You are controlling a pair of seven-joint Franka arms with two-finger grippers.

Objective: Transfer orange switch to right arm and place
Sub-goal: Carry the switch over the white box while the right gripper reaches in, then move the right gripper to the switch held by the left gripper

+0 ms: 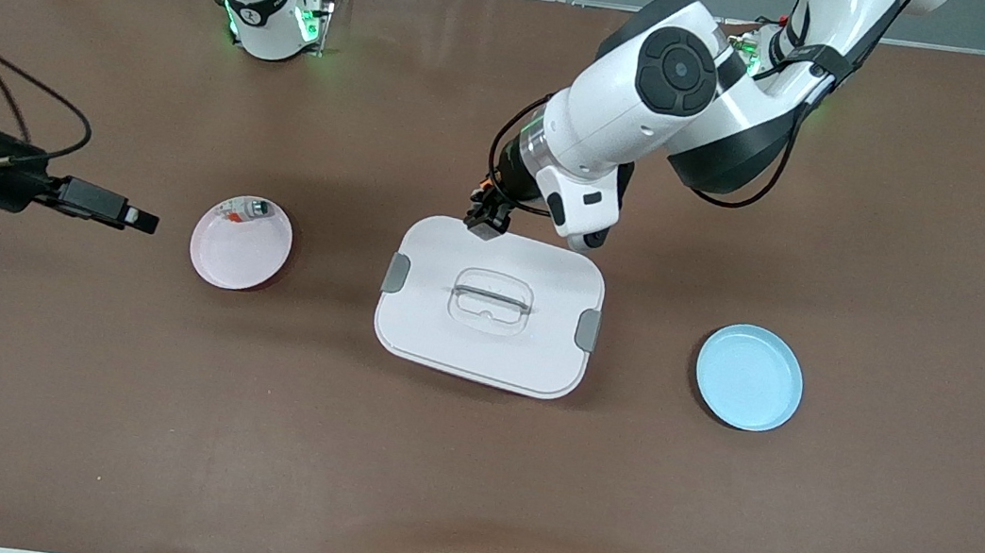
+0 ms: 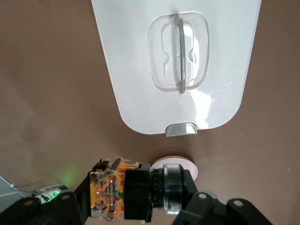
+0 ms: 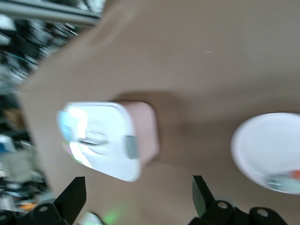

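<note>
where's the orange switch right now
The orange switch is clamped in the left gripper, up over the edge of the white lidded box that lies toward the robots' bases, mid-table.

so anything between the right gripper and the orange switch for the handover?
Nothing solid visible. The left gripper is shut on the small black-and-orange push-button switch, up over the white lidded box's edge. The right gripper is moving, open, at its table end; the pink plate lies low in the span between.

Left gripper (image 1: 487, 222) reaching in over mid-table from the base-side edge, fingers clamped on the orange switch (image 2: 136, 194). Right gripper (image 1: 140, 220) angled down, spread wide, at the right arm's end.
</note>
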